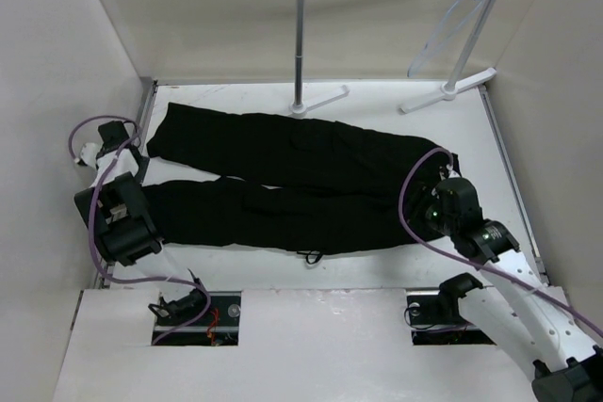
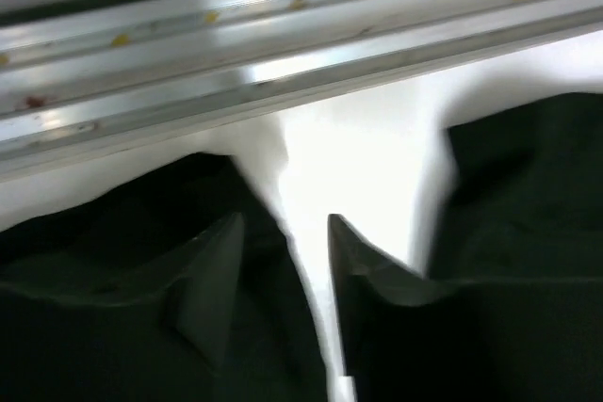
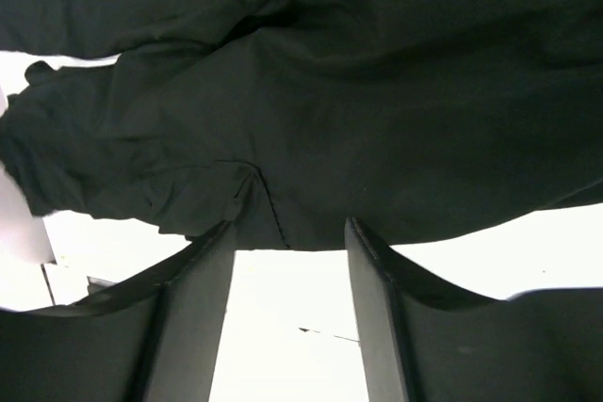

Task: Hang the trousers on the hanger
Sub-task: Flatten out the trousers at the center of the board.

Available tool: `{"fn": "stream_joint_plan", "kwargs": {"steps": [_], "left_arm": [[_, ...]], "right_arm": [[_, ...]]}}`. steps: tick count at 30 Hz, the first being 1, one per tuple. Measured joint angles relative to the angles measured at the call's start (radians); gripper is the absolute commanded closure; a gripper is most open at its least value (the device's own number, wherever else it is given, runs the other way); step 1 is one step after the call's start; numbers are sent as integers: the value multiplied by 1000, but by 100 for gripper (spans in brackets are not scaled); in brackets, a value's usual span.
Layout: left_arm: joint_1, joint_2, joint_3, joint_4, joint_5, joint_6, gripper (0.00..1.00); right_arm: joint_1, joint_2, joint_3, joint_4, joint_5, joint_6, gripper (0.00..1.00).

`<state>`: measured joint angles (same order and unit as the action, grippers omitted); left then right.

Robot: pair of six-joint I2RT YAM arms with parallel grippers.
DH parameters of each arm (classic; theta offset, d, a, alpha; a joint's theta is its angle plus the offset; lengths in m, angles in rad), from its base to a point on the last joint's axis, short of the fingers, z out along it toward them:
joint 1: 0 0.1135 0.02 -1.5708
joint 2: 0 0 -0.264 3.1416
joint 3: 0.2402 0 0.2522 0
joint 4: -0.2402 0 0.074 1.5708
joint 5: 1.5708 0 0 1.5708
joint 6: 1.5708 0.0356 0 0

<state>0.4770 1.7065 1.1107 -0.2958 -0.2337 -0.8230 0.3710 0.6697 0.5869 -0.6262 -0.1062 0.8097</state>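
Surveying the overhead view, the trousers (image 1: 301, 176) lie flat and spread across the table (image 1: 377, 101), leg ends to the left and waist to the right; the hanger (image 1: 452, 30) hangs from the garment rack (image 1: 301, 35) at the far right corner, well apart from the fabric and touching none of it.

The left gripper (image 2: 283, 223) has its jaws apart over bare white table, black cloth to either side and nothing between the fingers; it sits near the metal rail (image 2: 283, 54) at the table's left edge. The right gripper (image 3: 287, 228) is likewise parted and empty; the waist edge lies just beyond its fingertips, table showing in the gap. Neither gripper holds the garment.

Hazards, as judged:
- the left jaws appear to stand in the gap between the two legs; closing there would likely catch nothing, or one leg only, leaving the other to trail;
- the right jaws stop short of the hem; closing without advancing could pinch only the edge, and soft fabric may slip out under its own weight;
- the garment is far larger than the hanger, which hangs free; pushing cloth against it could swing it or knock it off the bar;
- the loose purple cables (image 1: 415, 204) near both wrists could snag on lifted fabric.
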Motion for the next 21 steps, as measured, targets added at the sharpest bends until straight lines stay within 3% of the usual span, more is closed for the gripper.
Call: {"fn": "stream_joint_plan", "kwargs": {"steps": [1, 5, 6, 8, 9, 11, 13, 15, 21], "left_arm": [[-8, -6, 11, -1, -10, 5, 44], [-23, -130, -43, -27, -29, 16, 43], [-23, -198, -84, -43, -32, 16, 43], [-19, -374, -178, -89, -40, 17, 45], [-17, -474, -226, -120, -43, 15, 46], [-4, -669, -315, -188, -51, 2, 47], [35, -841, -404, -276, -57, -18, 47], [86, -947, -470, -358, -62, -37, 47], [156, -867, -544, -428, -31, -103, 47]], "right_arm": [[0, -2, 2, -3, 1, -2, 38], [0, -21, 5, -3, 2, -2, 36], [2, -29, 5, -4, 2, -2, 42], [13, -48, 5, -3, 1, -5, 74], [24, -56, 4, -3, -3, -6, 85], [56, -62, 2, -3, -10, 1, 91], [91, -58, 1, -3, -19, 1, 90], [127, -47, 1, -3, -27, 0, 83], [180, -35, 1, -2, -42, -5, 68]]}}
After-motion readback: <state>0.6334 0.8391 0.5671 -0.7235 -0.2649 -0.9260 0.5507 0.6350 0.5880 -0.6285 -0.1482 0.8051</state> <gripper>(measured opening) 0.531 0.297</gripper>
